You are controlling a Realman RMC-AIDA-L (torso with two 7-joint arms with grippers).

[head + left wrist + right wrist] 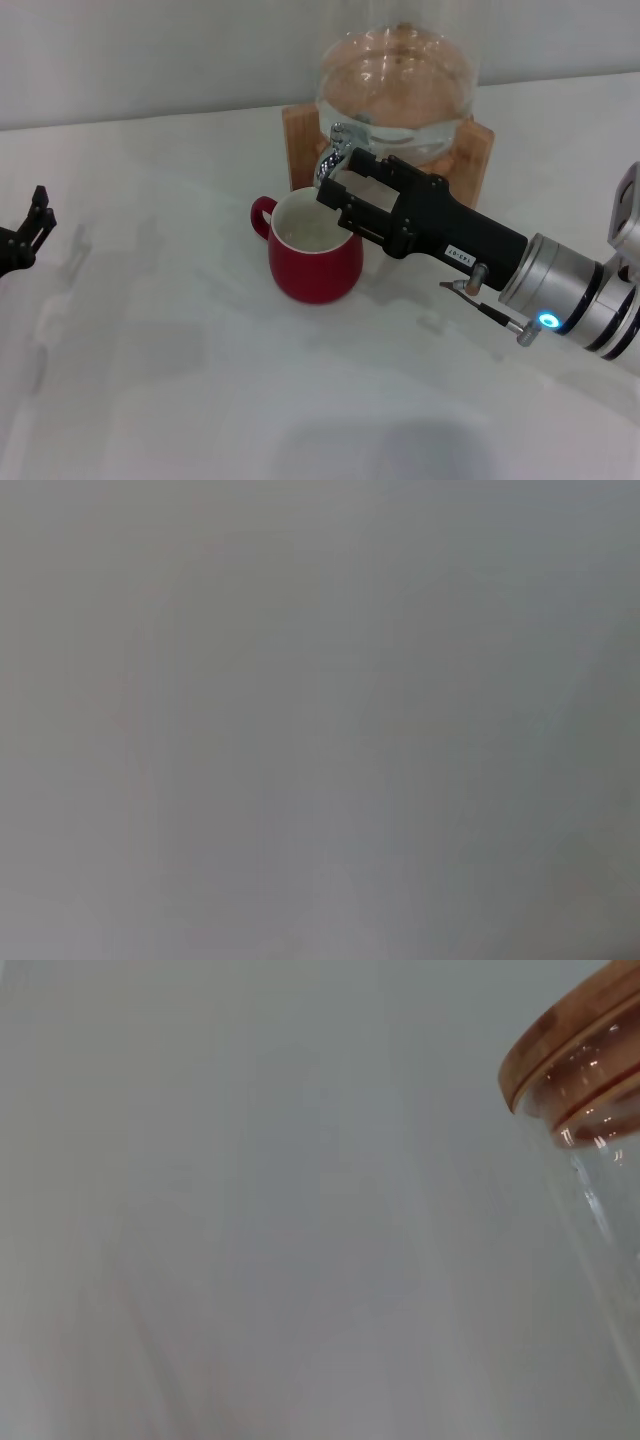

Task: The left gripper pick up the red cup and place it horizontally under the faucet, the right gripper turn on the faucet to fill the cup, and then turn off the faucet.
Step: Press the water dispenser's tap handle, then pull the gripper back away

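Head view — right hand (335,180) masking faucet (331,150)

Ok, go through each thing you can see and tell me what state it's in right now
red cup: upright on the table, under the faucet, held by nothing.
faucet: right gripper reaching up to it.
glass dispenser: on its wooden stand.
left gripper: open, off at the left edge, empty.

White table (180,380) bears red cup (315,262), wooden stand (300,135).
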